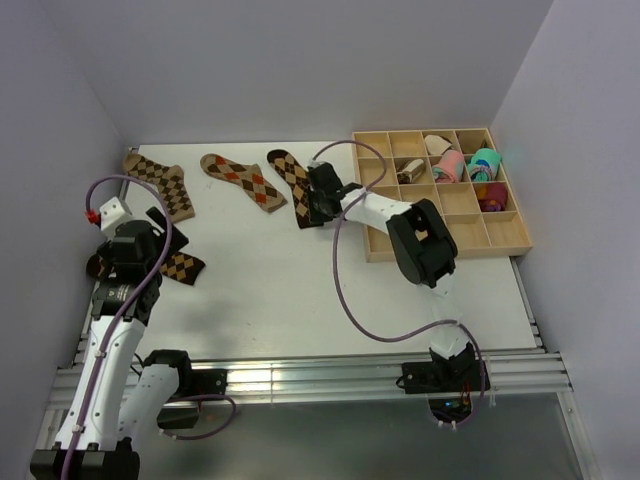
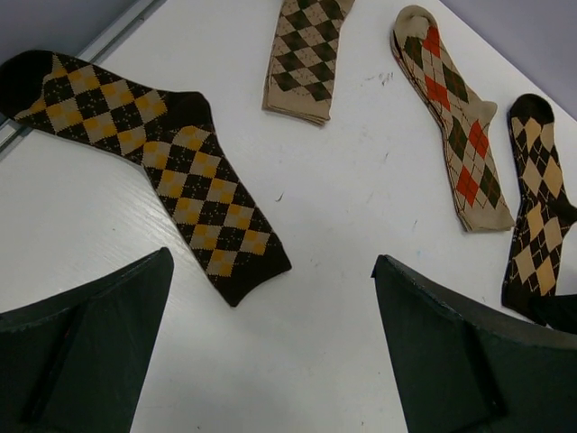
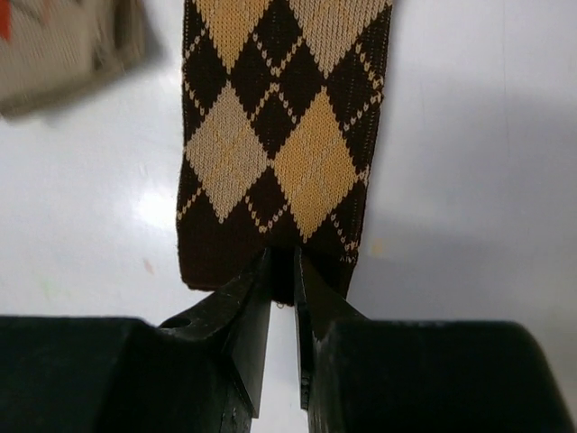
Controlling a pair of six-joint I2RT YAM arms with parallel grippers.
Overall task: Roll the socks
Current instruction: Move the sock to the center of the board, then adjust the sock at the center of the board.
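Observation:
Four argyle socks lie flat on the white table. My right gripper (image 1: 318, 207) (image 3: 284, 271) is shut on the cuff edge of the dark brown sock with tan diamonds (image 1: 289, 178) (image 3: 284, 135) (image 2: 536, 216). To its left lie a tan sock with red diamonds (image 1: 243, 182) (image 2: 455, 126) and a tan sock with brown diamonds (image 1: 155, 180) (image 2: 302, 54). A dark sock with orange diamonds (image 1: 183, 267) (image 2: 180, 171) lies at the left. My left gripper (image 1: 158, 225) (image 2: 272, 262) hovers open above that sock's cuff end, holding nothing.
A wooden compartment tray (image 1: 500, 238) stands at the back right, holding pink and teal rolled bundles (image 1: 465, 165) and a small brown-and-cream bundle (image 1: 408, 171). The right arm's purple cable (image 1: 350, 300) loops over the table. Grey walls close in the left, back and right.

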